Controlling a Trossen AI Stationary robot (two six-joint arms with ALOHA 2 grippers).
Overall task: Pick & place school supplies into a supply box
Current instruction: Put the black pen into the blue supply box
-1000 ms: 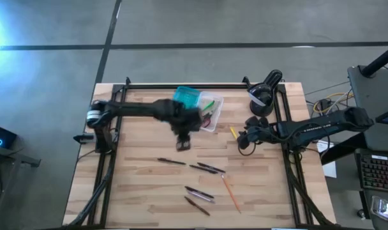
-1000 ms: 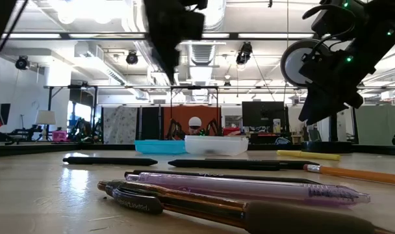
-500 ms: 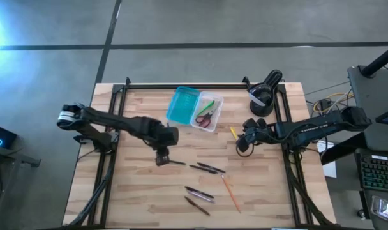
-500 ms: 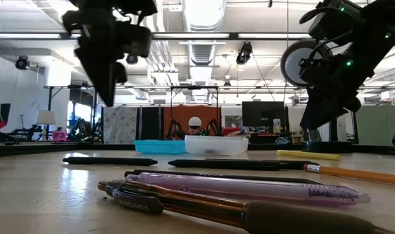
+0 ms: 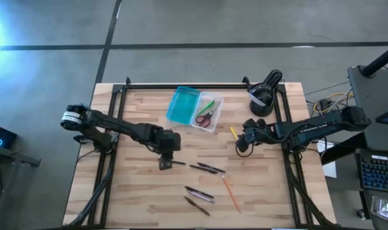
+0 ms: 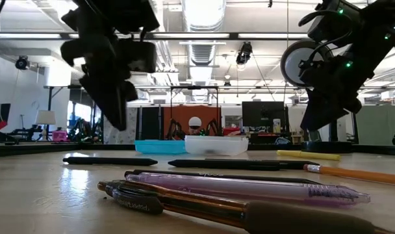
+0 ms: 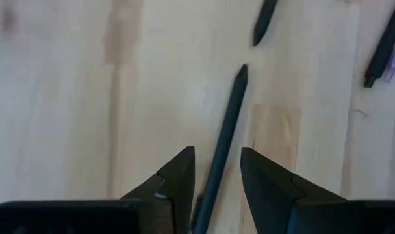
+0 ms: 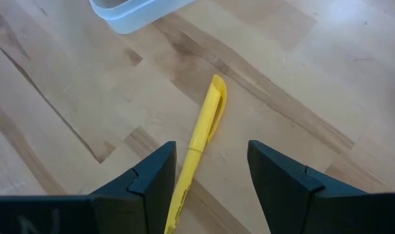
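Near the middle of the pale, planked wooden worktop (image 5: 136,185), the left gripper (image 5: 165,163) is poised over one end of a slim black pen (image 7: 225,130); its dark wedge-shaped fingers (image 7: 178,179) are parted narrowly on either side of the pen's shaft, and contact cannot be made out. Toward the right edge, the right gripper (image 8: 207,185) is held above a glossy yellow pen with a clip (image 8: 197,140), with its fingers partly open and nothing gripped. Close to the far edge, the supply box (image 5: 194,108) is laid open: a ribbed turquoise half beside a clear half, in which red-handled scissors (image 5: 205,117) and a green marker (image 5: 208,106) are seen. More dark pens (image 5: 207,168) and an orange pencil (image 5: 230,192) are scattered toward the near edge. A black round device (image 5: 265,92) is placed at the far right corner.
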